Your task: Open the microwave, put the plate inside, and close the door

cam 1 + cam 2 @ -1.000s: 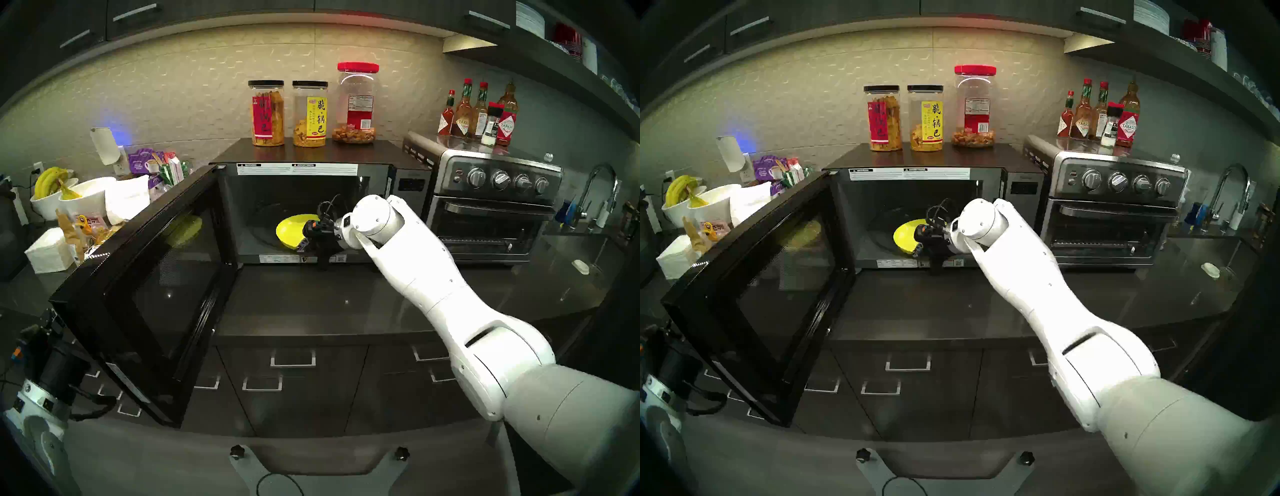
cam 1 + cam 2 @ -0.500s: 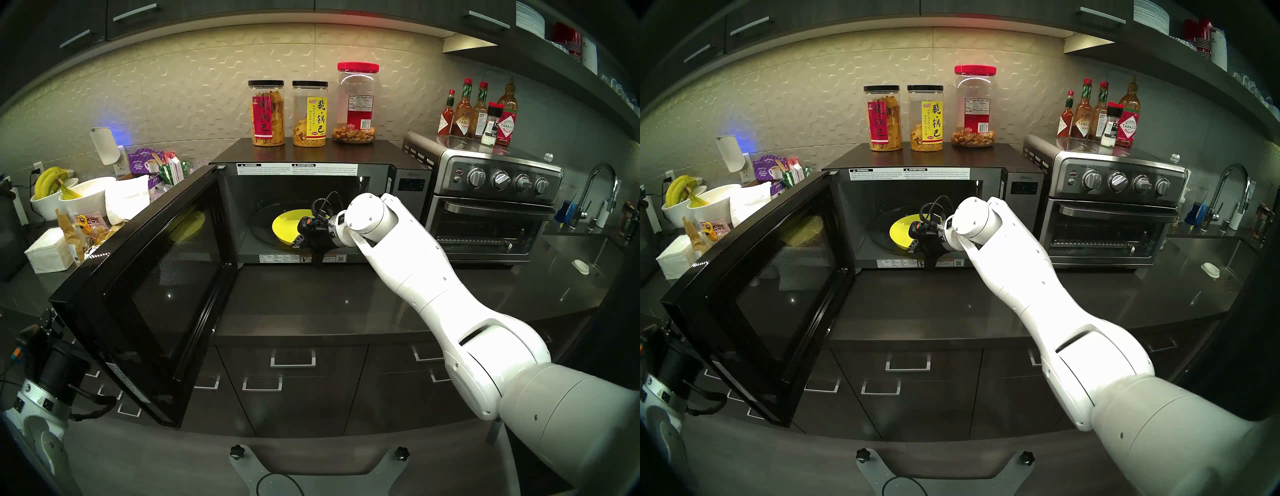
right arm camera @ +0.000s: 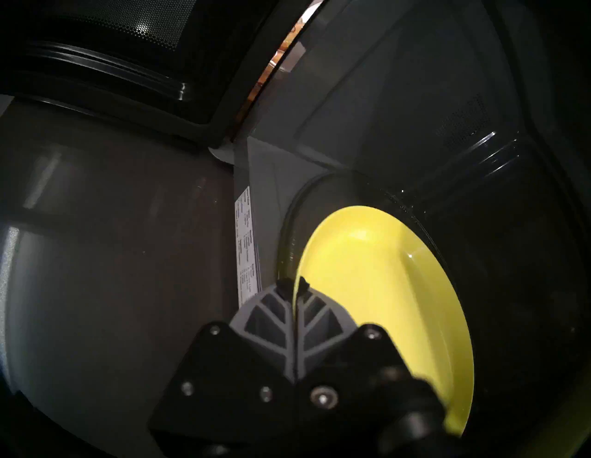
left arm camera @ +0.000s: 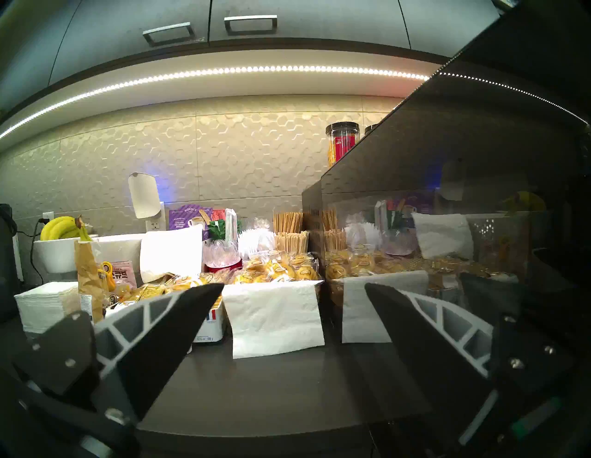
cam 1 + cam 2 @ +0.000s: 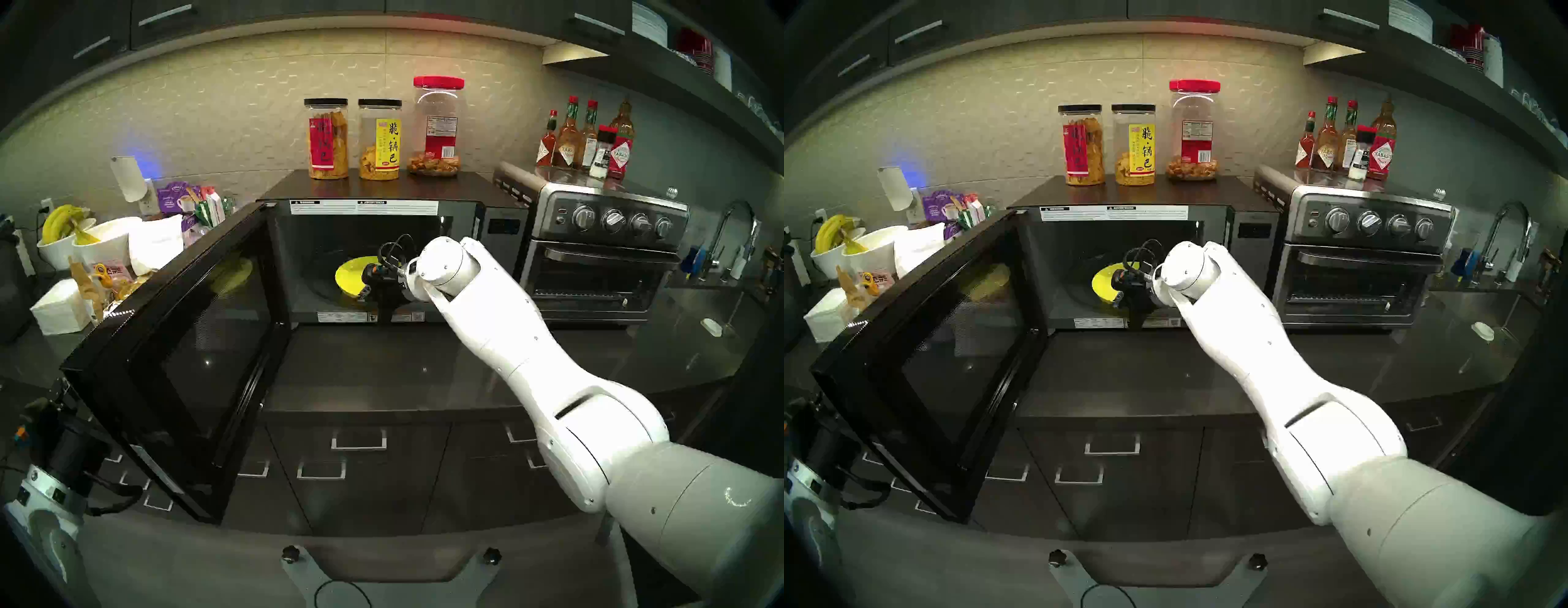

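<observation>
The microwave (image 5: 382, 187) stands on the counter with its door (image 5: 191, 361) swung wide open to the left. My right gripper (image 5: 367, 291) reaches into the cavity. In the right wrist view it (image 3: 294, 284) is shut on the near rim of the yellow plate (image 3: 383, 288). The plate (image 5: 350, 276) is tilted over the glass turntable (image 5: 318, 276). I cannot tell whether it rests on it. My left gripper (image 4: 294, 284) is open and empty behind the door's glossy outer side (image 4: 463, 192). In the head views the door hides it.
A steel toaster oven (image 5: 602, 254) stands right of the microwave, with sauce bottles (image 5: 585, 140) on top. Three jars (image 5: 326, 140) stand on the microwave. White bowls with bananas (image 5: 85, 242), napkins (image 5: 59, 310) and snack packs (image 4: 275, 272) crowd the counter's left. A sink faucet (image 5: 738, 229) is at far right.
My right gripper has carried the plate a little to the left and deeper into the microwave. The door and the left arm have not moved.
</observation>
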Tool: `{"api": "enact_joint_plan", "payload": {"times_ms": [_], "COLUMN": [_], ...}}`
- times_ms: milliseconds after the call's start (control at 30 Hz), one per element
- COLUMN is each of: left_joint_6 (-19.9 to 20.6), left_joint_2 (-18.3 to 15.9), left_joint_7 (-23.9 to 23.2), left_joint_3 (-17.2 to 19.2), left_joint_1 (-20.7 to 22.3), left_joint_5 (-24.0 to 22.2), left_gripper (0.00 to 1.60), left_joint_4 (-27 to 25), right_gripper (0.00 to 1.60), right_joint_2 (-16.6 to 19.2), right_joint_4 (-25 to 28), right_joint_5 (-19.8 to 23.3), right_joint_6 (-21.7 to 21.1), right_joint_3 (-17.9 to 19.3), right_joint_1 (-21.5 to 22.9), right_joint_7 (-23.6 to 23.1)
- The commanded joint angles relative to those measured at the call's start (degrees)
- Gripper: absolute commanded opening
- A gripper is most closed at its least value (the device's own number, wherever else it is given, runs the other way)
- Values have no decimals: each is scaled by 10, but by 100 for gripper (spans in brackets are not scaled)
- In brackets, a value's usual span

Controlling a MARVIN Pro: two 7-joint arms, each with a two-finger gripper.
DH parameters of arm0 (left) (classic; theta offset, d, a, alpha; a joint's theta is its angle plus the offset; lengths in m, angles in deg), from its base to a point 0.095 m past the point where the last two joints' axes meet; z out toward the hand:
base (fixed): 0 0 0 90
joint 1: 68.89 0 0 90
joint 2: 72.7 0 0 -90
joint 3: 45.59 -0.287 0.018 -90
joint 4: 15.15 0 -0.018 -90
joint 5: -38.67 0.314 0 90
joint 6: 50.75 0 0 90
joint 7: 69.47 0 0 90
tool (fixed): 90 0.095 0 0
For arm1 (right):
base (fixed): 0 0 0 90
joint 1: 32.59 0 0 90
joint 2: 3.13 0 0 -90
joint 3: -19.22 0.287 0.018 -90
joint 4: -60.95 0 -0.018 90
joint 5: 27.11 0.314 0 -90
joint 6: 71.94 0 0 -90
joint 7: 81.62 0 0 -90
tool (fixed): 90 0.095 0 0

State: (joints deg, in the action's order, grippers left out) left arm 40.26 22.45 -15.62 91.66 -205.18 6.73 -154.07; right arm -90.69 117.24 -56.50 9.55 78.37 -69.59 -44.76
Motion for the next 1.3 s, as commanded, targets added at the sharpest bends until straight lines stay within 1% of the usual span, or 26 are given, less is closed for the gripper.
{"api": "enact_joint_plan", "payload": {"times_ms": [0,467,967,1267], "left_joint_6": [1,2,4,5], "left_joint_2": [-1,1,3,4], "left_joint_7": [0,-2,-4,-5], "left_joint_3": [1,1,2,3], "left_joint_1": [1,3,5,6], "left_joint_5": [-1,1,2,2], "left_gripper": [160,160,160,160], "left_joint_4": [-11,-11,-11,-11], "right_gripper": [0,0,0,0], "right_joint_2": [-20,-37,-51,-59], "right_joint_4": [-10,-57,-89,-113], "right_joint_5": [0,-1,-7,-17], "right_joint_6": [-3,-7,-8,-8], "right_joint_3": [8,21,19,19], "right_joint_1": [35,65,83,93], "right_joint_7": [12,25,25,34]}}
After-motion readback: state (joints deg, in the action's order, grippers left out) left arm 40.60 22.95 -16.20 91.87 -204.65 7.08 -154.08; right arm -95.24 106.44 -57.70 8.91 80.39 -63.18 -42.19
